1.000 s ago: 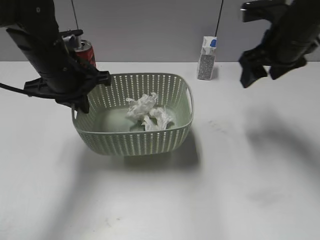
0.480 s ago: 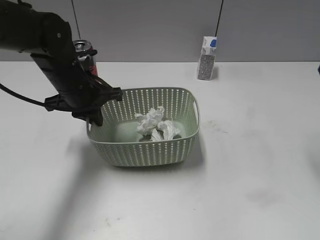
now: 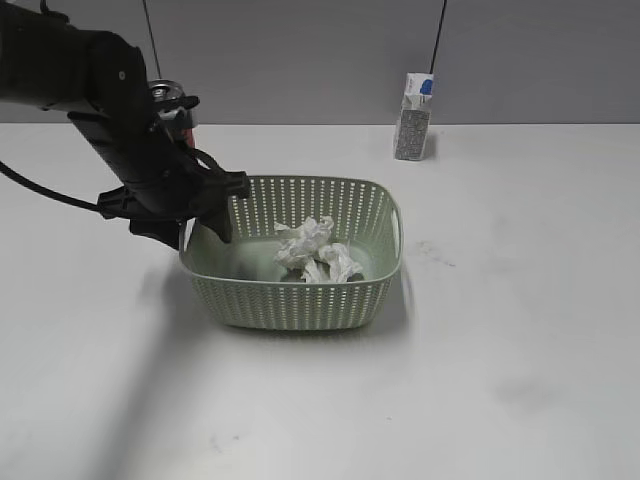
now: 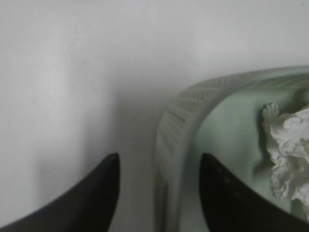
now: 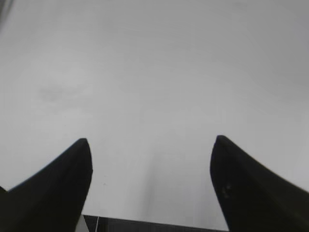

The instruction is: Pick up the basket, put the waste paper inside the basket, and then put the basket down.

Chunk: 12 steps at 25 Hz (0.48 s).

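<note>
The pale green basket [image 3: 300, 300] rests on the white table, left of the middle. Three crumpled white waste paper wads [image 3: 315, 252] lie inside it. My left gripper [image 3: 198, 232] is open and straddles the basket's left wall, one finger outside and one inside, with a gap on each side. The left wrist view shows that wall [image 4: 174, 125] between my jaws [image 4: 159, 164] and the paper [image 4: 289, 150] at the right. My right gripper [image 5: 150, 145] is open and empty over bare table; it is out of the exterior view.
A red can [image 3: 180, 115] stands at the back left, mostly behind my left arm. A small white-and-grey carton [image 3: 414, 117] stands at the back, right of the middle. The table [image 3: 500, 350] stretches to the right and front of the basket.
The basket moved right and came down onto the table with my left gripper. The left jaws spread apart off the wall. The right arm left the exterior view.
</note>
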{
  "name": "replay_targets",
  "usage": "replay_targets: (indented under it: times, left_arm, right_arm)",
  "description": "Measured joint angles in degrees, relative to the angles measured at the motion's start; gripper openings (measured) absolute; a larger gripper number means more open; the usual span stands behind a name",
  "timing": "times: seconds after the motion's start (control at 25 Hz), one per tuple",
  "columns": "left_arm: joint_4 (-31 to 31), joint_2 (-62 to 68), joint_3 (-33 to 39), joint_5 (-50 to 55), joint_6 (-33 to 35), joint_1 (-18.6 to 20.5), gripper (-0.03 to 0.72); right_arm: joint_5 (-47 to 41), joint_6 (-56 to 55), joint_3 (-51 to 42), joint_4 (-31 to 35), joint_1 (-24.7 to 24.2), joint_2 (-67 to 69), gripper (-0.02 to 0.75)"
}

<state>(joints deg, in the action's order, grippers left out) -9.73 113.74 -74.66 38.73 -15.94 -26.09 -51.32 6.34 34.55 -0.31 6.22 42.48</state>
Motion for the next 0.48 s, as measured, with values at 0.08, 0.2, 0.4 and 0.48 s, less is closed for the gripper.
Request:
replay_targets:
  times: [0.08, 0.2, 0.4, 0.48]
  left_arm:
    - [0.1, -0.5, 0.0, 0.3, 0.3, 0.2, 0.58]
    - [0.1, -3.1, 0.0, 0.6, 2.8, 1.4, 0.621]
    - [0.0, -9.4, 0.0, 3.0, 8.8, 7.2, 0.616]
    - [0.0, -12.3, 0.0, 5.1, 11.3, 10.4, 0.61]
  right_arm:
    - [0.0, 0.0, -3.5, 0.0, 0.0, -6.6, 0.578]
    - [-0.3, 0.1, -8.2, 0.3, 0.0, -15.3, 0.578]
    - [-2.0, 0.1, -10.3, 0.8, 0.0, -26.1, 0.578]
    - [-2.4, 0.1, -10.5, 1.0, 0.0, -30.0, 0.577]
